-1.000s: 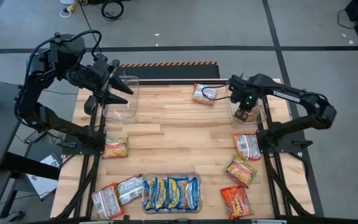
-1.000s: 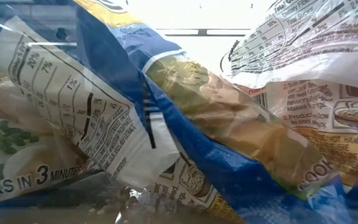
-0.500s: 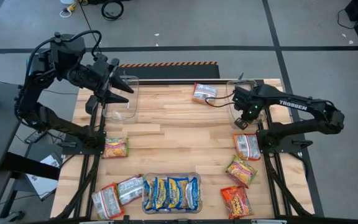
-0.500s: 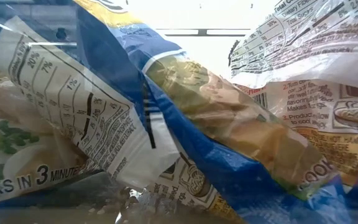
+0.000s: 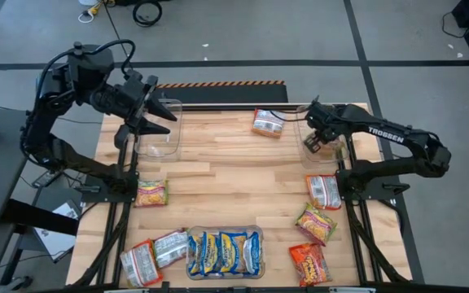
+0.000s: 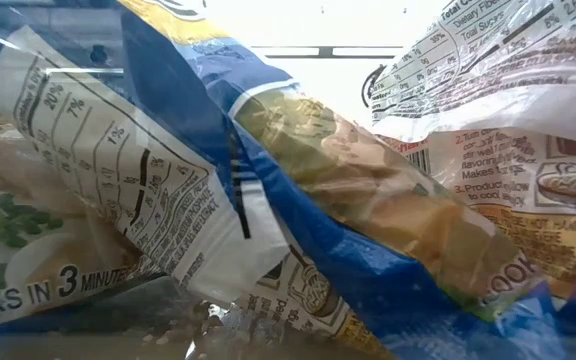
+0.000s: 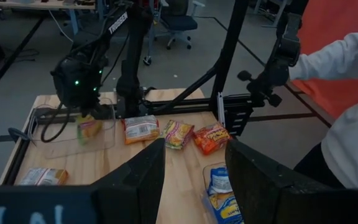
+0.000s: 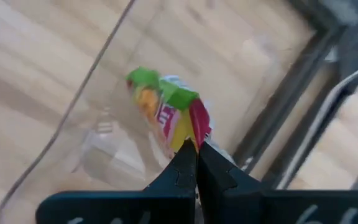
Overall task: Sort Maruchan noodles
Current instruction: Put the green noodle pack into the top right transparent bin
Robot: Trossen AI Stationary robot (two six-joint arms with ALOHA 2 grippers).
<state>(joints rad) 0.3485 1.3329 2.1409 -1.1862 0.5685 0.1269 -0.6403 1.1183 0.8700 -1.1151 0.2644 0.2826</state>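
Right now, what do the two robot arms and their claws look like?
Both arms are dark, jointed tubes. The right arm carries white TROSSEN lettering, and black cables loop over the left arm. A green light glows on the right wrist in the left wrist view. The left claw has two broad, tapering black fingers; the right claw has slimmer ones.

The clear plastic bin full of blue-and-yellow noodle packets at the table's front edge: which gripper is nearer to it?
Neither clearly: left gripper and right gripper both sit far back from the bin.

Right gripper (image 5: 313, 143), pinched on a green-and-pink noodle packet (image 8: 166, 115), has swung its wrist round over the right clear bin (image 5: 339, 155). Its arm has shifted outward to the right.
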